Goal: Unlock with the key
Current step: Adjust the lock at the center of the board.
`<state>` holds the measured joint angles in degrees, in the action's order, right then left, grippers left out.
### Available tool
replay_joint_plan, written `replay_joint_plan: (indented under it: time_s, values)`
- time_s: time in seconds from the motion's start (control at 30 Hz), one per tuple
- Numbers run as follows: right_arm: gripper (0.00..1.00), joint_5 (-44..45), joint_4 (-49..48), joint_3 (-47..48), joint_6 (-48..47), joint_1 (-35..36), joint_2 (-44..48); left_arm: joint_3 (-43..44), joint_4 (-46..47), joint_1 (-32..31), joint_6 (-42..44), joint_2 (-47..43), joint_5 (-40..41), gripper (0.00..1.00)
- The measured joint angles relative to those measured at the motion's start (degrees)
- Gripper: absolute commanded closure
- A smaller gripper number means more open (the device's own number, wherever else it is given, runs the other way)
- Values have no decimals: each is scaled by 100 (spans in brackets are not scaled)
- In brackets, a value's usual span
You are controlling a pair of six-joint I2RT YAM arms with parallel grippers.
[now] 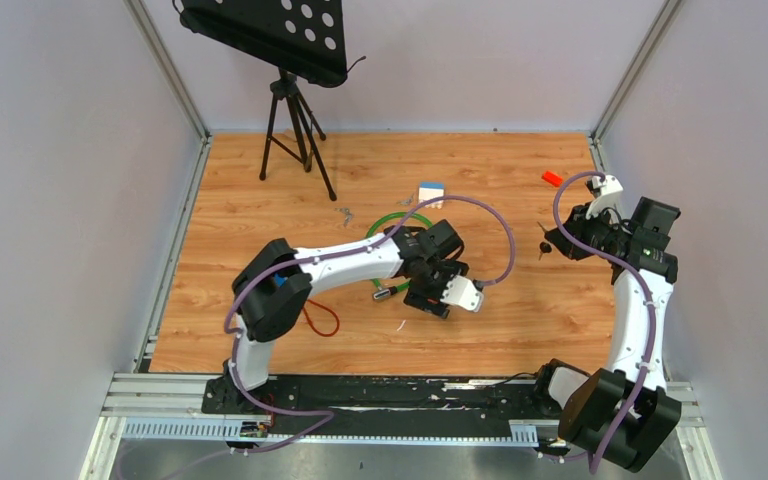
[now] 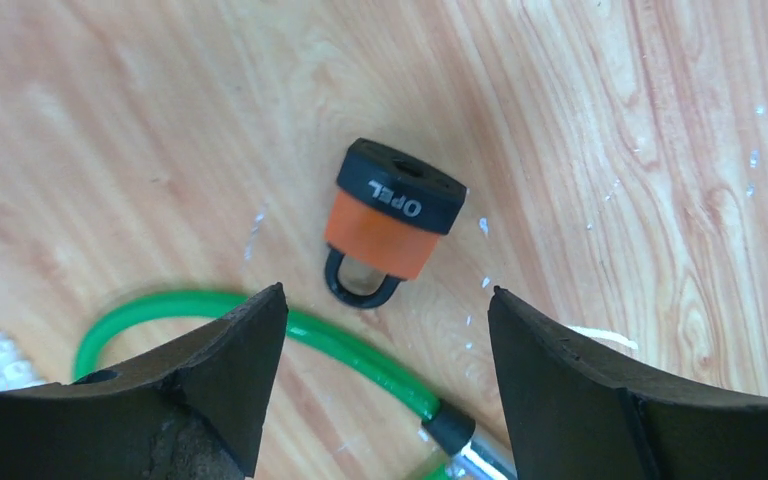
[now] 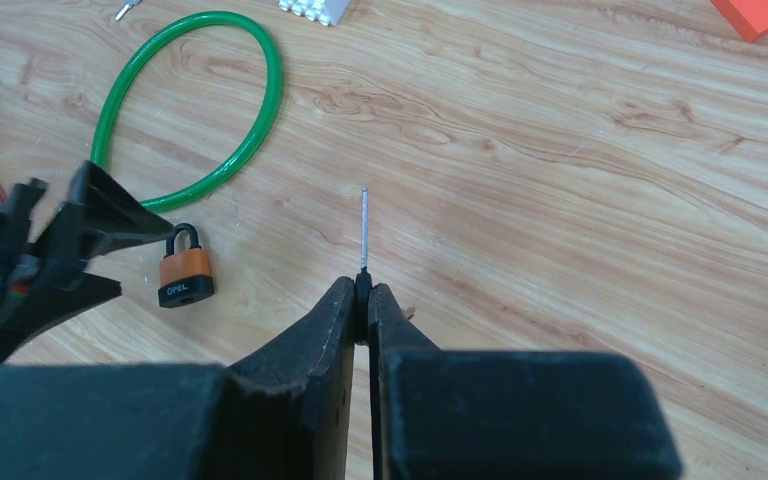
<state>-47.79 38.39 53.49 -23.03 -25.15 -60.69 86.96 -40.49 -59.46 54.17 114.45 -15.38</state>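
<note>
Currently | left gripper (image 2: 388,300) spread above padlock (image 2: 392,215) lying on table (image 2: 610,120) | right gripper (image 3: 363,290) pinching key (image 3: 364,225), blade protruding

The top camera looks down from above and behind me. Both wrist cameras face the table (image 1: 520,320) closely, sharing the padlock (image 2: 392,222) and green cable (image 2: 350,352).

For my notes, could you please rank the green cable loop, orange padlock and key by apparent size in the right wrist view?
1. Green cable loop, clearly largest.
2. Orange padlock.
3. Key: about the padlock's length but a thin edge-on sliver, its head hidden in the shut jaws.
</note>
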Motion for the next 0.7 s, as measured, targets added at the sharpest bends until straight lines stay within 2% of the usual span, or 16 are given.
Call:
replay_joint_plan:
  time_s: [0.13,0.23,0.37,0.43,0.5,0.53,0.6,0.7]
  values:
    - [100,-28,9,0,0,0,20,-433,409,61,-20,-732,-129,18]
    - [100,-31,17,0,0,-2,44,-610,669,144,-201,-1174,-387,23]
    - [100,-33,24,0,2,-2,87,-385,688,254,-627,-1137,-710,26]
    - [100,-33,28,0,2,-2,105,42,376,306,-811,-859,-929,22]
    - [100,-33,31,0,2,-2,125,579,72,354,-970,-487,-1130,4]
    - [100,-33,31,0,2,-2,136,835,-70,382,-1043,-306,-1222,1]
    - [100,-33,33,0,2,-2,164,1145,-260,442,-1176,-63,-1368,0]
    - [100,-33,33,0,2,-2,203,1169,-382,560,-1399,9,-1436,0]
